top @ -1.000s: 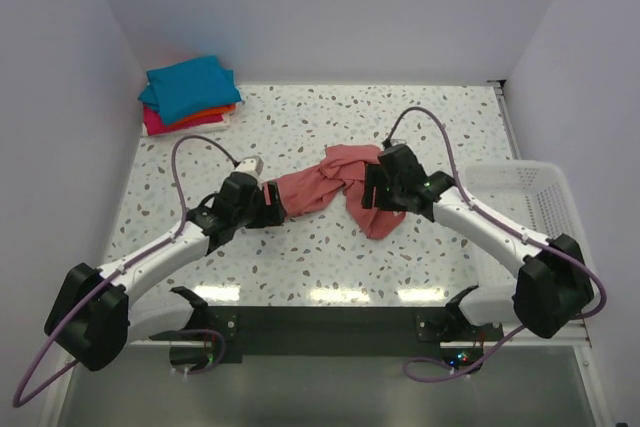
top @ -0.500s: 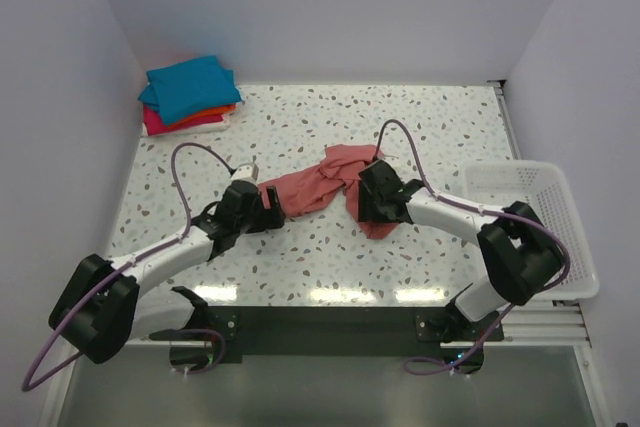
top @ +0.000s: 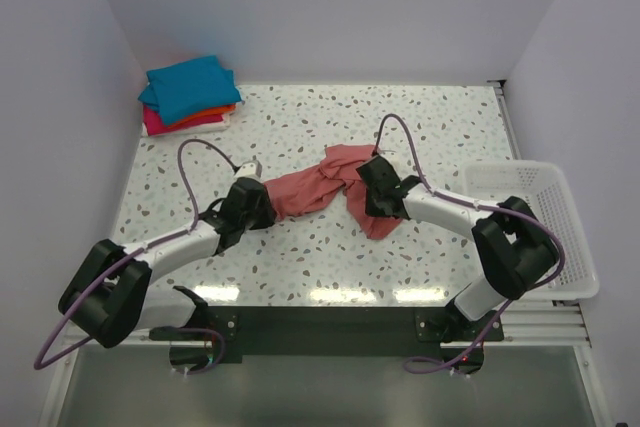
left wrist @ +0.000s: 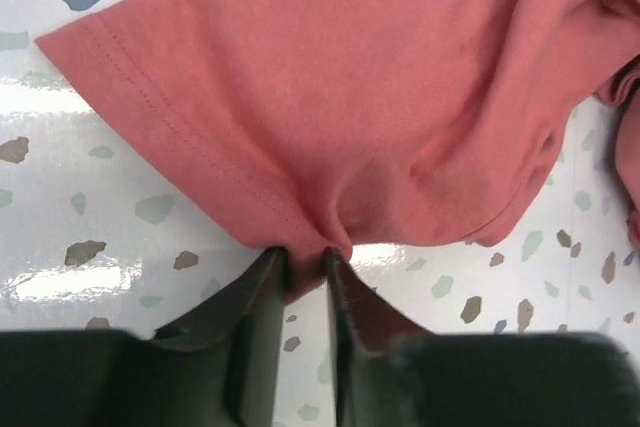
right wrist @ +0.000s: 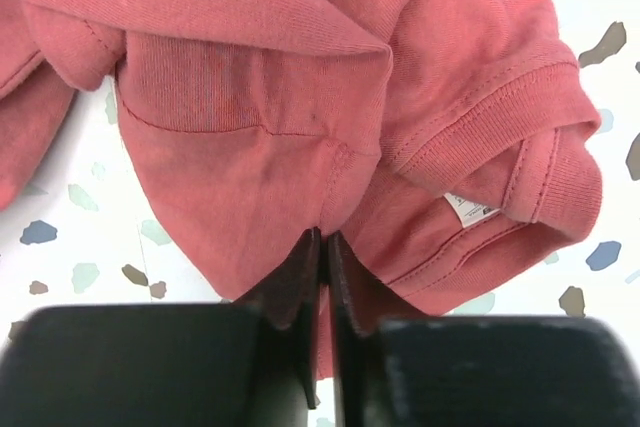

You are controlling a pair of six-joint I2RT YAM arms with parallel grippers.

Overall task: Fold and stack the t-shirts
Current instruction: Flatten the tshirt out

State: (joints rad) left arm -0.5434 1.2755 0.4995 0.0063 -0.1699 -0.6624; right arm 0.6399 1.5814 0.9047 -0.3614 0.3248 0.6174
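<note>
A crumpled salmon-pink t-shirt (top: 318, 185) lies mid-table, bunched between both arms. My left gripper (top: 262, 205) is at its left end, shut on a pinch of the hemmed edge (left wrist: 305, 257); the flat fabric (left wrist: 350, 117) spreads away from the fingers. At the right part of the shirt, my right gripper (top: 372, 190) is shut on a fold of fabric (right wrist: 322, 235) near the ribbed collar and its white label (right wrist: 468, 209). A stack of folded t-shirts (top: 188, 92), teal-blue on top of orange and magenta-pink, sits at the far left corner.
A white mesh basket (top: 536, 219) stands at the table's right edge, behind the right arm. Grey walls close in the table on the left, back and right. The speckled tabletop (top: 300, 257) shows in front of the shirt.
Both grippers have closed on the pink t-shirt; they were open over its ends before. Both have come down a little, with hardly any move across the table.
</note>
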